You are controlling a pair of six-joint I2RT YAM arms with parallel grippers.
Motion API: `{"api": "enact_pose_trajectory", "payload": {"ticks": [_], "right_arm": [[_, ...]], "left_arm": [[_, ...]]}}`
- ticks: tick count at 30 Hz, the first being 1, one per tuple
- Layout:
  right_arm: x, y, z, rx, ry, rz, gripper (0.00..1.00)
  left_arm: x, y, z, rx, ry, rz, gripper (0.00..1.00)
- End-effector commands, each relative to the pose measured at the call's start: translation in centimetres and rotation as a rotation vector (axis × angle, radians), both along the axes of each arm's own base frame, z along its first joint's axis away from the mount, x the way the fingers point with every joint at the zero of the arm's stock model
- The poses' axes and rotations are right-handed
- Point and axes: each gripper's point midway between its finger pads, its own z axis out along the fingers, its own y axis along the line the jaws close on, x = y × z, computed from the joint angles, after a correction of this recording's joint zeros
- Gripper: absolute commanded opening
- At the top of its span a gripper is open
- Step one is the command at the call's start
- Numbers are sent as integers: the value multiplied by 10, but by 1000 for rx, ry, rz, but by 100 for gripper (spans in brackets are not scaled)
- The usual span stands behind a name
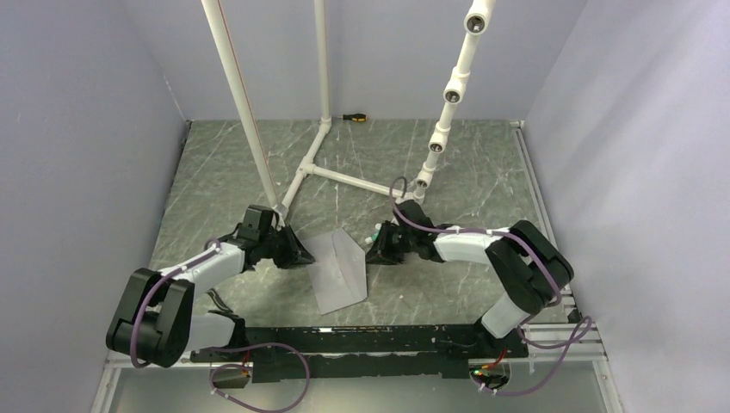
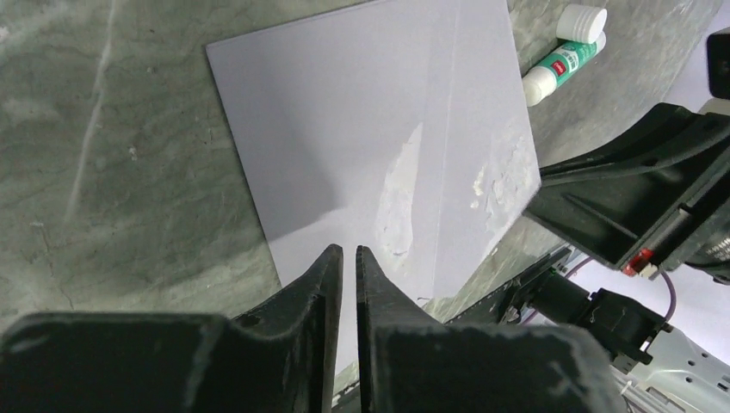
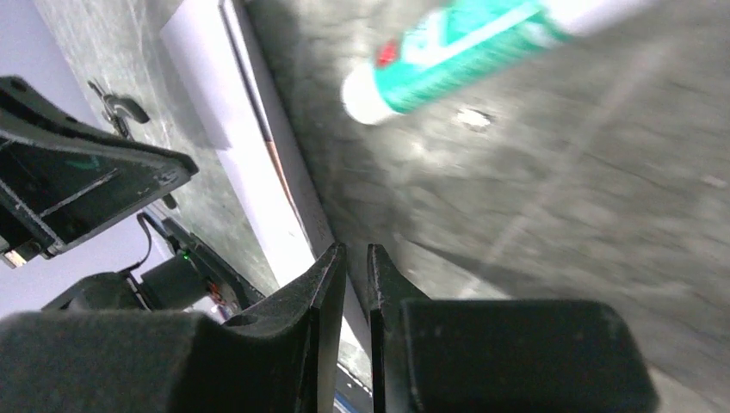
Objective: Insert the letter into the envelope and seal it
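The envelope [image 1: 337, 274] lies on the table [image 1: 448, 172] between your two arms, and everything here is placed from it. Your left gripper [image 2: 349, 254] sits at the envelope's left edge with its jaws drawn in to a thin slit. The paper's edge runs right up to the fingertips, but you cannot tell whether any of it is nipped between them. Your right gripper [image 3: 355, 251] sits at the envelope's right edge, its jaws just as narrow, and again you cannot tell whether it has hold of the paper. Of the letter [image 3: 277, 172] only a thin brown line shows, running along the envelope's right edge in the right wrist view. White flaky patches [image 2: 400, 198] mark the envelope's face. A green-and-white glue stick [image 2: 561, 58] lies on the table just beside the envelope's far right corner. A screwdriver [image 1: 355, 116] lies well beyond the envelope, at the back wall.
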Motion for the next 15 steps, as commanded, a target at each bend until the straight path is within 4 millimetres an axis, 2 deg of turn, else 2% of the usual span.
{"api": "enact_pose_trajectory", "payload": {"ticks": [1, 6, 10, 15], "right_arm": [[19, 31, 19, 13, -153, 81, 19], [17, 58, 28, 8, -230, 186, 19], [11, 70, 25, -60, -282, 268, 19], [3, 74, 11, -198, -314, 357, 20]], "left_arm": [[3, -4, -6, -31, 12, 11, 15], [-3, 0, -23, -6, 80, 39, 11], [-7, 2, -30, 9, 118, 57, 8], [-10, 2, -35, 2, 145, 72, 5]]}}
